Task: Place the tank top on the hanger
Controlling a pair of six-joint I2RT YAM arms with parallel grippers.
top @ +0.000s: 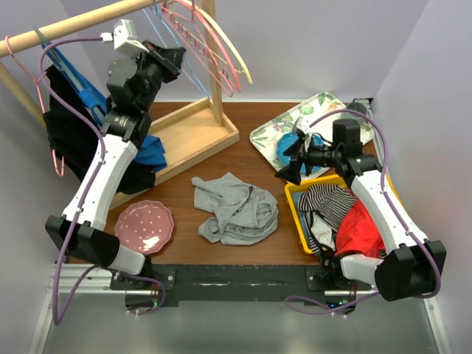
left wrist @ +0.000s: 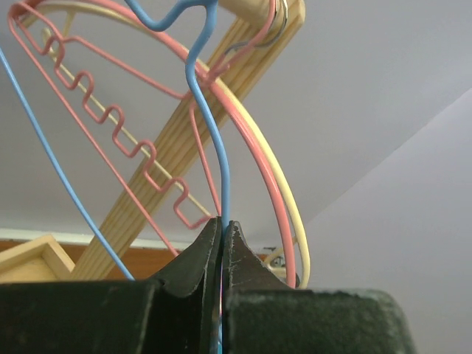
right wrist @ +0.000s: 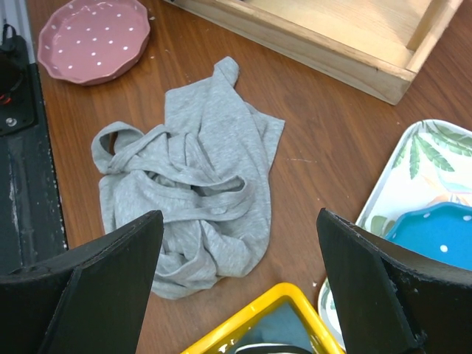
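The grey tank top point(top: 234, 210) lies crumpled on the wooden table, its straps tangled; the right wrist view shows the tank top point(right wrist: 199, 177) from above. The thin pale-blue hanger point(top: 190, 74) hangs from the wooden rod beside pink and cream hangers. My left gripper point(top: 177, 55) is raised to the rack and shut on the hanger's wire point(left wrist: 221, 162), which runs down between the closed tips of the left gripper point(left wrist: 223, 225). My right gripper point(top: 290, 166) hovers open over the table, right of the tank top, with nothing between the spread fingers of the right gripper point(right wrist: 240, 215).
The rod point(top: 74, 26) carries pink and cream hangers point(top: 221, 51) and dark and blue clothes point(top: 66, 133). The rack's wooden base point(top: 184, 136) sits behind the top. A pink plate point(top: 145, 226) lies left. A yellow bin point(top: 293, 200) of garments and a floral tray point(top: 295, 118) stand right.
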